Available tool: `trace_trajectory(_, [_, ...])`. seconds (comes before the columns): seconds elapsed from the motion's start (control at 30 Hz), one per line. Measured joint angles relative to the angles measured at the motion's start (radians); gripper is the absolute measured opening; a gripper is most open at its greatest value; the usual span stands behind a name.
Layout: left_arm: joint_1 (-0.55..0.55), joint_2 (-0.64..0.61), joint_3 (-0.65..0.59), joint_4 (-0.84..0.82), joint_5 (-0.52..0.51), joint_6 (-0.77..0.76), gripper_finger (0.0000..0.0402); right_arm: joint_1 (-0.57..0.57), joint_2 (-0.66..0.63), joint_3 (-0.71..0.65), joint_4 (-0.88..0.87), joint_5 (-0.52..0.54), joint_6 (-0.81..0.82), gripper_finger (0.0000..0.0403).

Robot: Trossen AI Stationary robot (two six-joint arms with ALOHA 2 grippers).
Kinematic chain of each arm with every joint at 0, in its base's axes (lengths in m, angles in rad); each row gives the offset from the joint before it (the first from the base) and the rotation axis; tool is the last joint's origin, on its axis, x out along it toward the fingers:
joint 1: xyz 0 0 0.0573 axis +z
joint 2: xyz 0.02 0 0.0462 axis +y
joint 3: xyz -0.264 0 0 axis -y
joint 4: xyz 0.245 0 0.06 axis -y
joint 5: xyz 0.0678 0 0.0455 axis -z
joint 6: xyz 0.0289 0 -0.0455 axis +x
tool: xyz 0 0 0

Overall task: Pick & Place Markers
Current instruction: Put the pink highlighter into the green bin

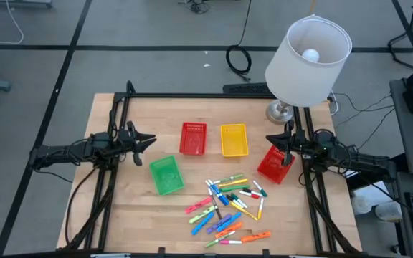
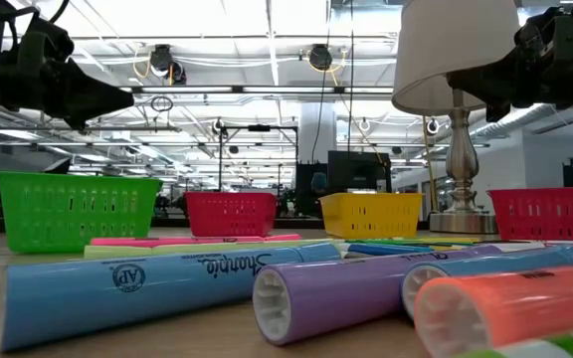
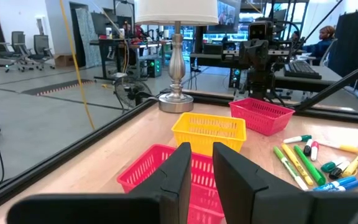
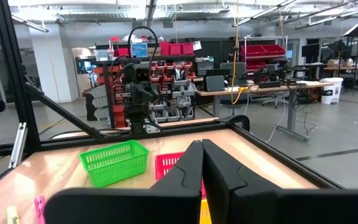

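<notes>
Several markers (image 1: 228, 208) in pink, orange, blue, purple, green and yellow lie in a loose heap on the wooden table, near its front edge; in the low view they lie close up (image 2: 346, 288). My left gripper (image 1: 149, 141) hovers level at the table's left side, pointing right, and in its wrist view (image 3: 201, 149) it is open a little with nothing between the fingers. My right gripper (image 1: 271, 140) hovers at the right side above a red basket (image 1: 276, 163), pointing left, and is shut and empty (image 4: 201, 144).
A red basket (image 1: 193, 138) and a yellow basket (image 1: 234, 140) stand side by side at mid-table, a green basket (image 1: 166, 175) left of the markers. A lamp with a white shade (image 1: 307, 50) stands at the back right corner. Black frame rails (image 1: 192, 95) edge the table.
</notes>
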Motion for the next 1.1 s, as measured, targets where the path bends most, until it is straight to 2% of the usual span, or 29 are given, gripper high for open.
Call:
trace_trajectory(0.37, [0.000,0.000,-0.001,0.102,0.033,-0.153,0.0074,0.001,0.000,0.000,0.013,-0.004,0.001,0.0000])
trace_trajectory(0.6, [0.000,0.000,0.001,0.168,0.046,-0.191,0.0074,0.001,0.000,0.000,0.017,-0.004,0.001,0.0000])
trace_trajectory(0.73, [-0.011,0.031,0.058,0.141,0.079,-0.174,0.0074,0.001,0.000,0.000,0.017,-0.004,0.001,0.0000])
trace_trajectory(0.87, [-0.066,0.191,0.200,0.097,0.096,-0.170,0.0063,0.001,0.000,0.000,0.017,-0.004,-0.001,0.0000])
trace_trajectory(1.03, [-0.173,0.556,0.464,-0.021,0.043,-0.123,0.0012,0.001,0.000,0.000,0.017,-0.004,-0.033,0.0000])
trace_trajectory(1.1, [-0.211,0.702,0.580,-0.091,0.022,-0.102,0.0006,0.001,0.000,0.000,0.018,-0.004,-0.053,0.0000])
